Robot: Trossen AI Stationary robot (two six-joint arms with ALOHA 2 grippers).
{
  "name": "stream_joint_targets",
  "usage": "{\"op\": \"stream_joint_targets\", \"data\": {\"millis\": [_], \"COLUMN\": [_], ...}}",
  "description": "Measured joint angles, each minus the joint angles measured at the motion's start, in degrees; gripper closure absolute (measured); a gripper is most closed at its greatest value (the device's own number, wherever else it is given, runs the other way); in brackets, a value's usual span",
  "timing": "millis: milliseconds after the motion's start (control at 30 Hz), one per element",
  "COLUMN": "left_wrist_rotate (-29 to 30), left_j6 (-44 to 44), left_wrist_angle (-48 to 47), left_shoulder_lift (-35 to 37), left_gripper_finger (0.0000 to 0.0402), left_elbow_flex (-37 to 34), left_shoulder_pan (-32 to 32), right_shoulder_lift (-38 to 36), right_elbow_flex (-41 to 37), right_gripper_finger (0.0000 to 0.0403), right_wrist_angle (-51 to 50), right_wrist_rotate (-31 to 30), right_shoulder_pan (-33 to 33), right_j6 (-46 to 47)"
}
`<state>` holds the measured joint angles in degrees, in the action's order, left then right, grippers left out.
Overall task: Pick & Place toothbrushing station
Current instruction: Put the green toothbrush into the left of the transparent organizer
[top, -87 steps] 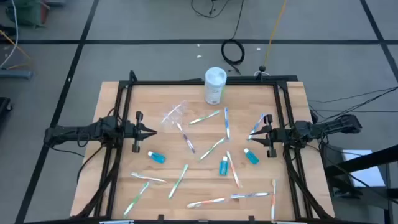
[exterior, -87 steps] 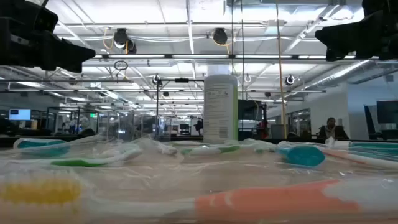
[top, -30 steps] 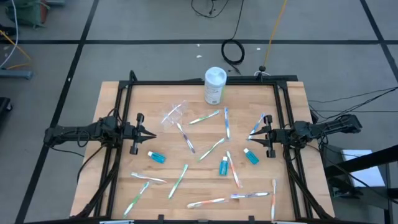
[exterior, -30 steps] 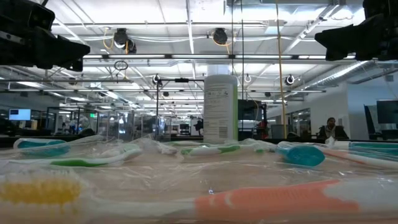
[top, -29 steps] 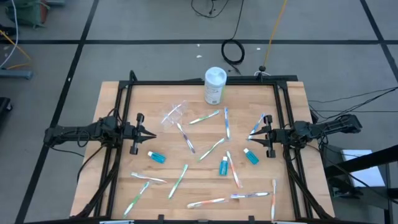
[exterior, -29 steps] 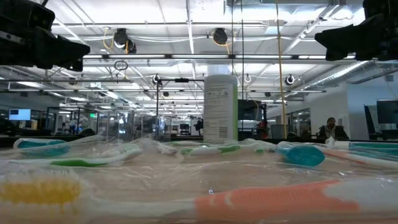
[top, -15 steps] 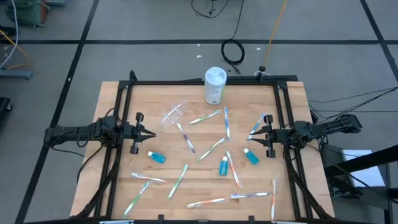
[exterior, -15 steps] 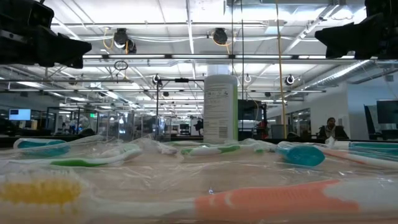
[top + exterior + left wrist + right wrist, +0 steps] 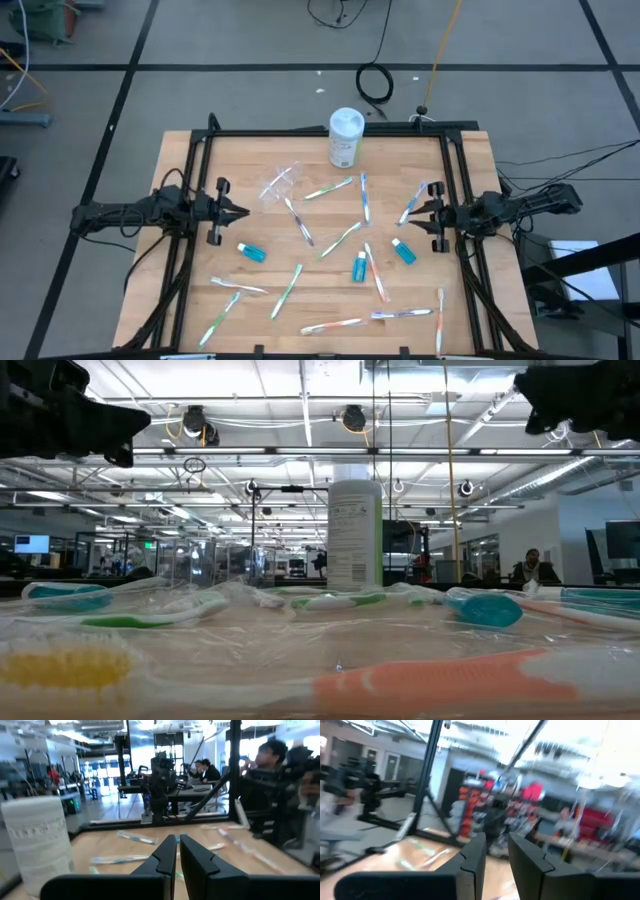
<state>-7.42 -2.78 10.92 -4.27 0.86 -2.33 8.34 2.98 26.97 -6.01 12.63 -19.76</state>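
Observation:
A clear plastic cup (image 9: 281, 184) lies on its side on the wooden table. Several slim toothbrushes lie flat around it, among them a green one (image 9: 288, 290) and a pink one (image 9: 377, 276). Three teal tubes (image 9: 251, 252), (image 9: 359, 267), (image 9: 403, 251) lie among them. My left gripper (image 9: 243, 211) hovers at the table's left edge, shut, its fingers (image 9: 167, 857) almost together and empty. My right gripper (image 9: 414, 213) hovers at the right edge, open by a narrow gap (image 9: 496, 851), over a toothbrush (image 9: 411, 204) without touching it.
A tall white canister (image 9: 345, 137) with a pale green label stands upright at the table's far edge. A black frame (image 9: 330, 131) runs along the far and side edges. People and desks show in the room beyond the table.
Both grippers have tipped their fingers upward. In the low view the right gripper has also risen slightly. Neither has opened or shut, and nothing on the table has moved.

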Motion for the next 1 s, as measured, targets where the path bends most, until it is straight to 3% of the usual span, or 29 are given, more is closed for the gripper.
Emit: {"op": "stream_joint_targets", "data": {"millis": [133,300,533,700,833,1000], "left_wrist_rotate": [0.02,0.42,2.08,4.98,7.48,7.54], "left_j6": [1.86,2.18,9.58,8.95,9.98,14.94], "left_wrist_angle": [0.32,6.32,15.68,16.99,10.44,-8.49], "left_shoulder_lift": [-0.24,-1.77,-6.27,-13.73,-21.72,-30.73], "left_gripper_finger": [0.0371,0.0371,0.0371,0.0371,0.0371,0.0371], "left_elbow_flex": [-0.01,-0.02,0.00,3.43,11.24,27.30], "left_shoulder_pan": [0.00,0.00,0.45,2.27,3.36,4.15], "right_shoulder_lift": [0.24,1.59,6.37,11.07,14.88,18.08], "right_elbow_flex": [-0.04,-0.04,-0.04,0.00,0.00,0.00], "right_gripper_finger": [0.0330,0.0330,0.0330,0.0330,0.0330,0.0330], "right_wrist_angle": [8.49,12.48,13.90,23.60,27.84,28.08], "right_wrist_rotate": [-8.01,-16.17,-16.47,-16.47,-16.47,-16.46], "right_shoulder_pan": [-0.77,-2.06,-4.09,-6.17,-8.07,-9.63], "right_j6": [-9.50,-4.90,-0.93,-1.92,-2.14,-1.82]}}
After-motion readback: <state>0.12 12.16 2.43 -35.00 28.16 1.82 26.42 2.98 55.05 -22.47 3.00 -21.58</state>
